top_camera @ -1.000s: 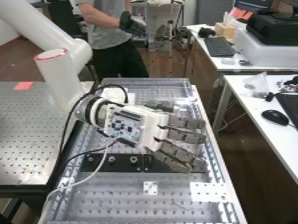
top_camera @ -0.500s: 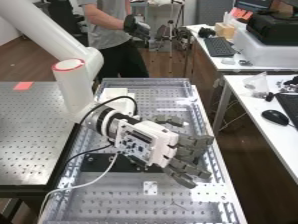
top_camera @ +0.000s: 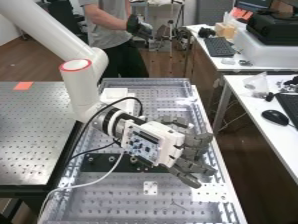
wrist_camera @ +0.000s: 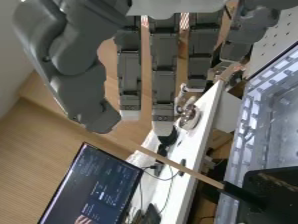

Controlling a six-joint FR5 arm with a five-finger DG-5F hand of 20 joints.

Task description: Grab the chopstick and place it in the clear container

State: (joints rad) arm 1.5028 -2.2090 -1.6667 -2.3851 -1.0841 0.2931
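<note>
Over the middle of the bench, the hand (top_camera: 163,145) points toward the right edge with its fingers extended. In the wrist view the hand (wrist_camera: 163,70) has straight fingers and a thumb apart from them, with nothing held. A thin wooden chopstick (wrist_camera: 179,166) runs at a slant beyond the fingertips, apart from them; its lower end meets a black sleeve at a dark block (wrist_camera: 273,187). The clear container (top_camera: 148,85) looks like the transparent-walled tray around the bench top; its wall (wrist_camera: 247,117) stands beside the chopstick in the wrist view.
A black plate with knobs (top_camera: 103,162) lies under the arm, and a white block (top_camera: 116,93) sits toward the far end. Cables hang from the wrist across the near part. To the right stands a white desk (top_camera: 256,120) with a mouse and keyboard.
The hand has moved to the right and slightly toward the near end, turning so that its fingers slant more toward the near right. The arm has followed.
</note>
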